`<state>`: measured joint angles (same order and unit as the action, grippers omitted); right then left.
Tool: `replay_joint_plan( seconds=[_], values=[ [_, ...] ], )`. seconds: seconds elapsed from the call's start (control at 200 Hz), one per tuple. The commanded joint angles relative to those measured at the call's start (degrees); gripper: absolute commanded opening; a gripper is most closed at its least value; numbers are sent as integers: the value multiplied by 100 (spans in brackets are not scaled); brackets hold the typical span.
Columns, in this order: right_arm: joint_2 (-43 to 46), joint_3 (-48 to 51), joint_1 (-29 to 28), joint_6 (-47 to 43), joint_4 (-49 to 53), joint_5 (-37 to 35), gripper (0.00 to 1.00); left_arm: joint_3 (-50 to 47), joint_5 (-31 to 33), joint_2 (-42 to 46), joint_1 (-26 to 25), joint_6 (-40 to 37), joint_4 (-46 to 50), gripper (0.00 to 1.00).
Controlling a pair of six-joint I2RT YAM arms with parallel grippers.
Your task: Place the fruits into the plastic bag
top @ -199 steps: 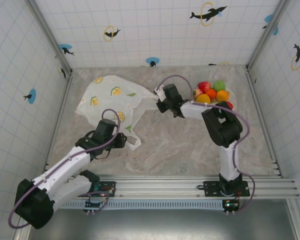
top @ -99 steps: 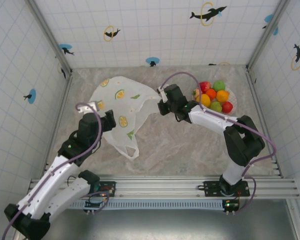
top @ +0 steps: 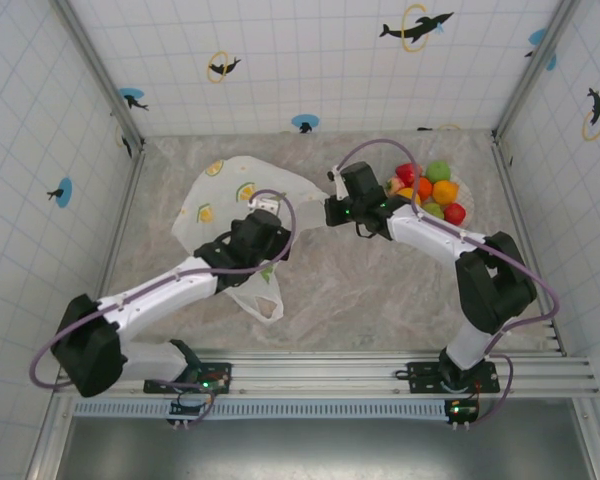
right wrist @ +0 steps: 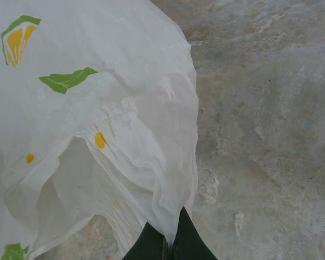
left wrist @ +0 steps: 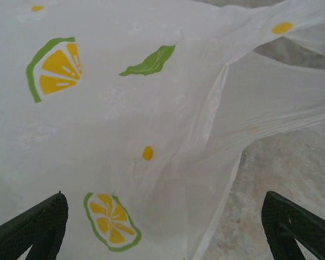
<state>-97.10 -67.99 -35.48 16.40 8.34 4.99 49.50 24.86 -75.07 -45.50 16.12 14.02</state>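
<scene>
The right gripper (top: 332, 210) is pinched shut on the rim of the plastic bag (top: 230, 190), which spreads over the counter (top: 380, 290) toward its 9 o'clock. The fruits (top: 430, 190) sit heaped close at its 3 o'clock, nearer this arm. The left gripper (left wrist: 163, 197) hangs wide over the bag's middle, holding nothing; a second ago it was narrower, down by the near handle loop.

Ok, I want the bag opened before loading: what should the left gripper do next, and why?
Probably lower the left gripper and close on the bag layer beneath it, to spread the mouth. Its jaws stand wide open just above the plastic, the right gripper is shut on the bag's edge, and the fruits lie outside, unbagged.
</scene>
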Motion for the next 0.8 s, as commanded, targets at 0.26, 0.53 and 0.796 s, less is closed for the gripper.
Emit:
replay_joint_plan(
  seconds=[0.26, 0.53, 0.796],
  values=[
    [266, -220, 33, 236, -36, 459, 0, 578, 609, -1448, -18, -995, -542, 94],
    [384, -422, 62, -288, 582, 218, 0, 546, 2021, -2178, -12, -1225, -664, 81],
    [490, -485, 50, -720, 889, -88, 1, 1012, 1579, -2127, -4, -912, -426, 15]
  ],
)
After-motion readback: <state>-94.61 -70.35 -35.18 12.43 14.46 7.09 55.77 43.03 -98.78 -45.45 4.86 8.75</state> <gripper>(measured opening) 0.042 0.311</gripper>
